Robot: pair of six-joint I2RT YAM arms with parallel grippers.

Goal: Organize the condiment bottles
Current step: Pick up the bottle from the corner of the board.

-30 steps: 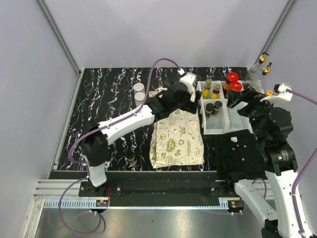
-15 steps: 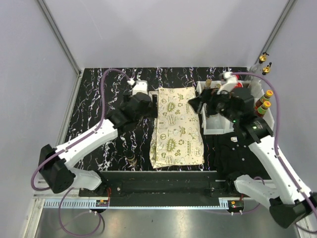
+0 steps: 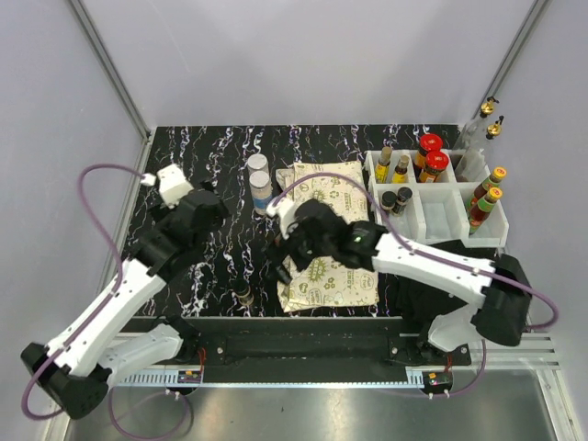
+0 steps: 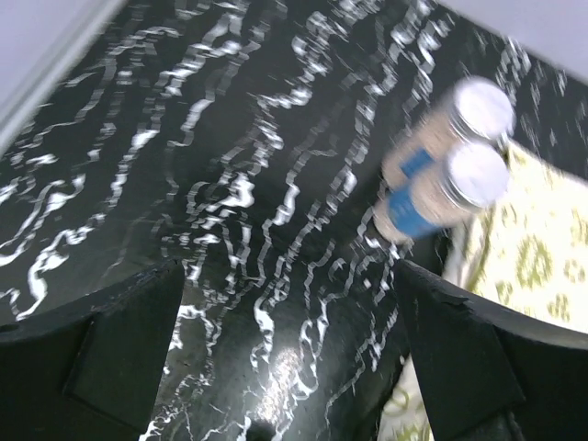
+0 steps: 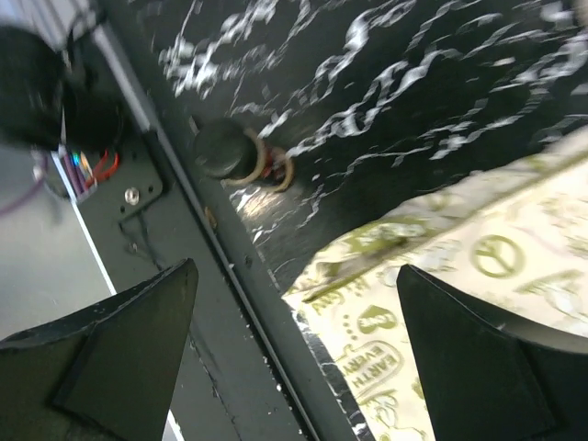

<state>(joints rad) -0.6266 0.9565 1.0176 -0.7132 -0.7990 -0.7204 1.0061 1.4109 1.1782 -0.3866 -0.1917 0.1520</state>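
Note:
Two clear white-capped bottles [image 3: 260, 175] stand left of the cream cloth [image 3: 331, 241]; they also show in the left wrist view [image 4: 459, 152], with blue labels. A small dark black-capped bottle [image 3: 243, 294] stands near the front edge, and it also shows in the right wrist view [image 5: 225, 152]. Several dark bottles with red, gold and black caps [image 3: 430, 156] stand in the white bins [image 3: 441, 216]. My left gripper [image 3: 209, 208] is open and empty, left of the white-capped bottles. My right gripper [image 3: 280, 253] is open and empty over the cloth's left edge, above the dark bottle.
Two gold-capped bottles [image 3: 492, 115] stand beyond the bins at the back right corner. The metal frame rail [image 5: 230, 312] runs along the table's front edge, close to the dark bottle. My right arm lies across the cloth.
My left gripper has drawn back to the left, away from the white-capped bottles. My right arm has swung from the bins across the cloth towards the front left. No bottle has moved.

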